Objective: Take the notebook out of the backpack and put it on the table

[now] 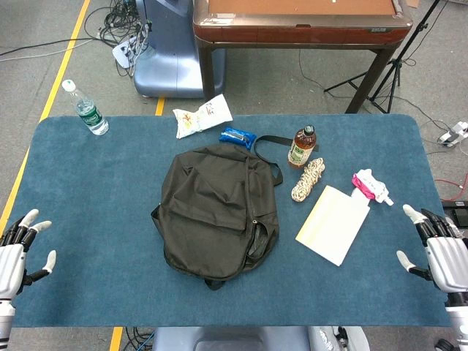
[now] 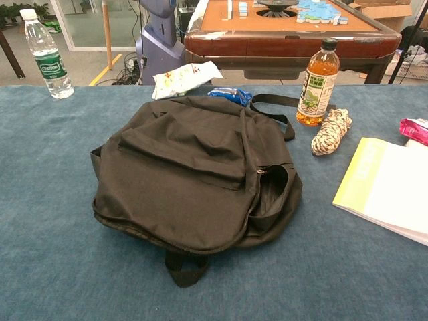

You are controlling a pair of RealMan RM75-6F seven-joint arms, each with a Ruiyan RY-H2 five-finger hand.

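The fingers (image 1: 29, 219) of the left hand (image 1: 18, 252) are spread and hold nothing, and the right hand (image 1: 439, 252) is the same, its fingers apart and empty; both hands hover at the near corners of the table (image 1: 88, 190), well apart from everything in the middle. The notebook (image 1: 333, 223) is already out of the backpack (image 1: 216, 212): it lies flat on the blue cloth, just to the right of the bag and not touching it, with a yellow strip along its left edge. Its long axis runs from the near left to the far right, a little slanted, and its far end points toward the pink packet (image 1: 369, 186). From the right hand it lies forward and to the left, near; from the left hand it is far, with the whole backpack between. So the right hand is clearly the nearer one, and I judge that the task is finished or almost finished, since nothing more seems to need lifting. The backpack lies flat with its zipper open on the right side, where a dark gap shows in the chest view. Behind it there are a white snack bag (image 1: 202, 115), a small blue packet (image 1: 238, 137), a tea bottle (image 1: 302, 146) and a coil of rope (image 1: 308, 180); a water bottle (image 1: 85, 108) stands at the far left corner. Beyond the table I see a brown game table (image 1: 300, 25) and cables on a grey floor.
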